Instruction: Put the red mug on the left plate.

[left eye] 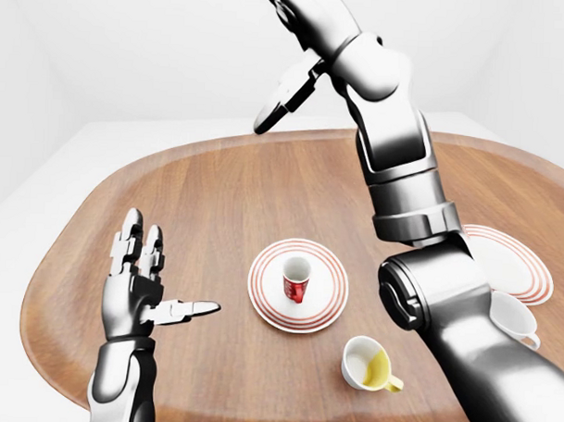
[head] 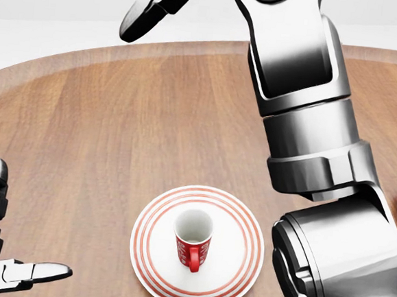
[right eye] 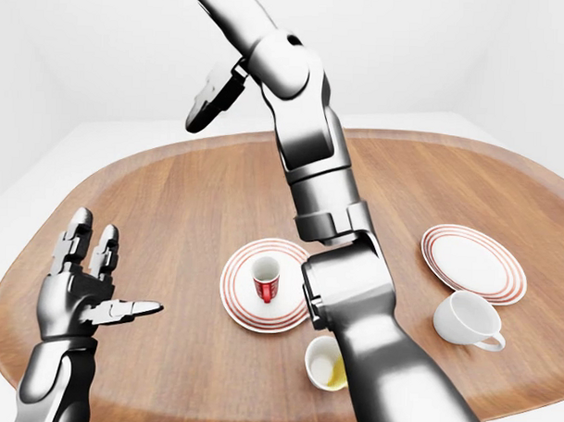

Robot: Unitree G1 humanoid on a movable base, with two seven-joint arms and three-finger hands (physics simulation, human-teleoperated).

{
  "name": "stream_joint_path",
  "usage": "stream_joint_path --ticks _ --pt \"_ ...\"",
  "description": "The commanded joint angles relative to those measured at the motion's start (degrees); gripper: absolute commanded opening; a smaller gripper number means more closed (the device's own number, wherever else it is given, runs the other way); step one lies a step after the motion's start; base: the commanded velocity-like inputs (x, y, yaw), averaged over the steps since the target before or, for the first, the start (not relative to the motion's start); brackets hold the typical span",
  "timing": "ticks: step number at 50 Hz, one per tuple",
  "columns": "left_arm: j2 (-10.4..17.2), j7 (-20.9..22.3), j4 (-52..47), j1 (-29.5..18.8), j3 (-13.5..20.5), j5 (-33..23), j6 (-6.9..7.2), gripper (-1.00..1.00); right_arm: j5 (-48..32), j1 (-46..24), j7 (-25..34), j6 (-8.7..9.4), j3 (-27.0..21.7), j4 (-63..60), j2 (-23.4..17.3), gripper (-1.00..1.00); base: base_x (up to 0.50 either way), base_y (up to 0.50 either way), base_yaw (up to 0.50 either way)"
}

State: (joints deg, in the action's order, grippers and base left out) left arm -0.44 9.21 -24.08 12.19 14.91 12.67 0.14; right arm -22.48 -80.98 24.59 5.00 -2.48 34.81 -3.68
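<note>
Left-eye view: red mug (left eye: 296, 279) upright at centre of left plate (left eye: 327, 301) on desk (left eye: 217, 199). Left hand (left eye: 140, 285) spread wide, empty.

Head view: right hand (head: 151, 4) raised high, fingers loose, empty.

Right-eye view: right plate (right eye: 473, 262), white mug (right eye: 467, 319), yellow mug (right eye: 325, 362).

We've got our right hand (right eye: 217, 84) raised way up high, fingers loose and spread, and our left hand (left eye: 140, 285) hovering low, open too, thumb sticking out.
</note>
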Motion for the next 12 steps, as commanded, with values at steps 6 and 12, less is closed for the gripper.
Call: stream_joint_path --ticks 6,12 --pt "-0.23 0.03 -0.28 0.28 0.02 -0.13 -0.17 1.00 -4.39 9.20 4.78 0.00 3.33 -32.21 -6.82 1.00 0.00 0.00 0.00" --pt "-0.32 0.01 -0.39 0.38 -0.25 -0.36 -0.19 1.00 -10.92 17.25 10.04 0.00 3.21 -51.14 -7.64 1.00 0.00 0.00 0.00"
